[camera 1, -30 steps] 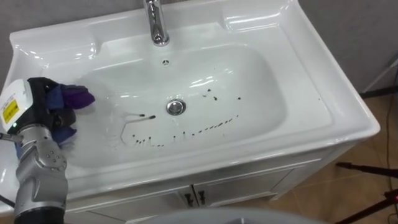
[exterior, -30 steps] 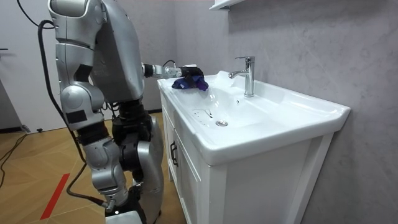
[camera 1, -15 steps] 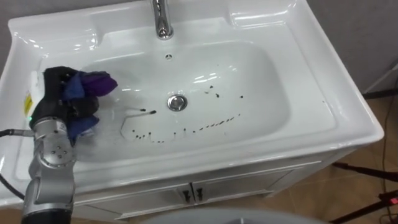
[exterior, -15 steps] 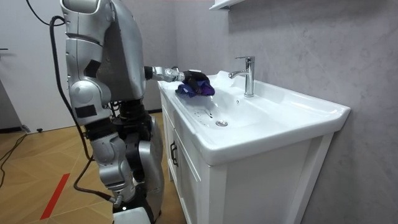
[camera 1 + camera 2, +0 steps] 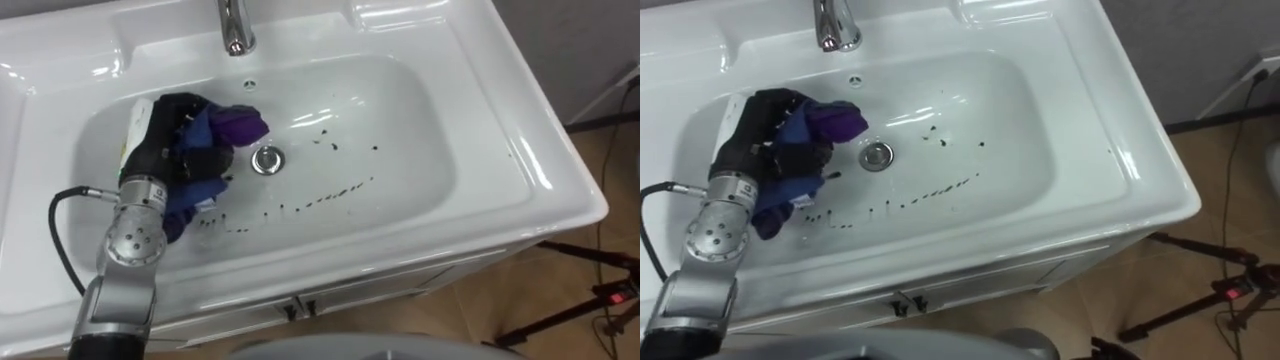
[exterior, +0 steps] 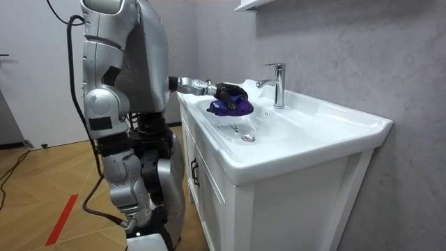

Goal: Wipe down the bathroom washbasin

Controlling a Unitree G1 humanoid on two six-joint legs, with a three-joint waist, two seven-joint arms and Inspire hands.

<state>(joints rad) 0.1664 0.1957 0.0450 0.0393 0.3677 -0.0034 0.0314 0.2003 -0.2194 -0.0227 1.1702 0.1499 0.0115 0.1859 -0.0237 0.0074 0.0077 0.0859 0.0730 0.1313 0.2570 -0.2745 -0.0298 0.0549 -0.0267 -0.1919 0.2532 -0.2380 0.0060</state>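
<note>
The white basin (image 5: 470,120) (image 5: 1060,110) (image 6: 313,118) has dark specks (image 5: 330,192) (image 5: 930,195) scattered across its bottom near the metal drain (image 5: 266,160) (image 5: 877,154). My left hand (image 5: 165,150) (image 5: 760,135) (image 6: 228,92) is inside the bowl, left of the drain, shut on a bunched blue and purple cloth (image 5: 225,130) (image 5: 825,125) (image 6: 230,107). The cloth rests against the bowl's left half, its purple end just beside the drain.
A chrome tap (image 5: 234,25) (image 5: 836,22) (image 6: 277,84) stands at the basin's back edge. Cabinet doors (image 5: 300,305) are below the front rim. I stand at the cabinet's front, wooden floor (image 6: 42,188) behind, a grey wall (image 6: 348,49) past the basin.
My left hand has carried the cloth from the basin's left side rightward to beside the drain. The head camera has shifted too.
</note>
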